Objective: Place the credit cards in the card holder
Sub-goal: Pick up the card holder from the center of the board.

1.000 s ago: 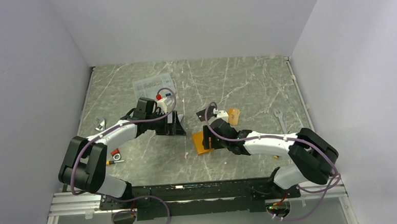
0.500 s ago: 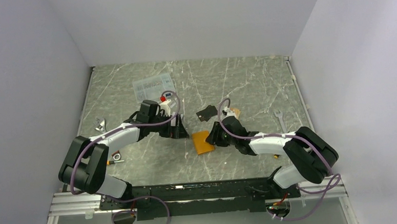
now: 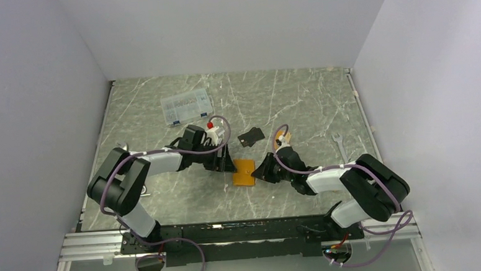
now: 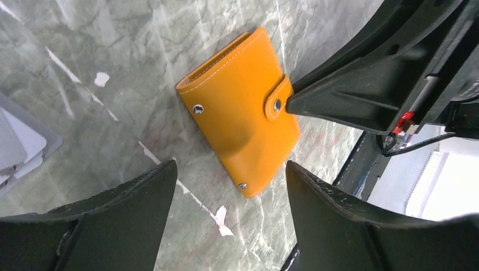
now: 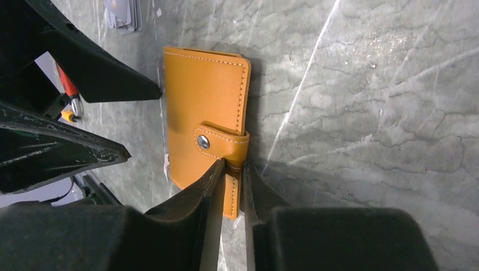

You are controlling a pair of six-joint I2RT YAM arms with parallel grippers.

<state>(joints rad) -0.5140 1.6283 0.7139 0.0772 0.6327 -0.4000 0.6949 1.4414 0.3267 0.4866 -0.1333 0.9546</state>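
R gripper pinching card holder tab, L gripper jaws apart, cards cut off

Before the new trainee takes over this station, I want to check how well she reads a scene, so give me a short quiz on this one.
1. True or false: the card holder lies unfolded, its inside showing.
2. Which fingers pinch the card holder's edge at the snap tab? A) the left fingers B) the right fingers C) neither
3. Fill in: the overlapping cards beyond the card holder are ____ in colour.
Key: 1 false, it is folded shut; 2 B; 3 black.
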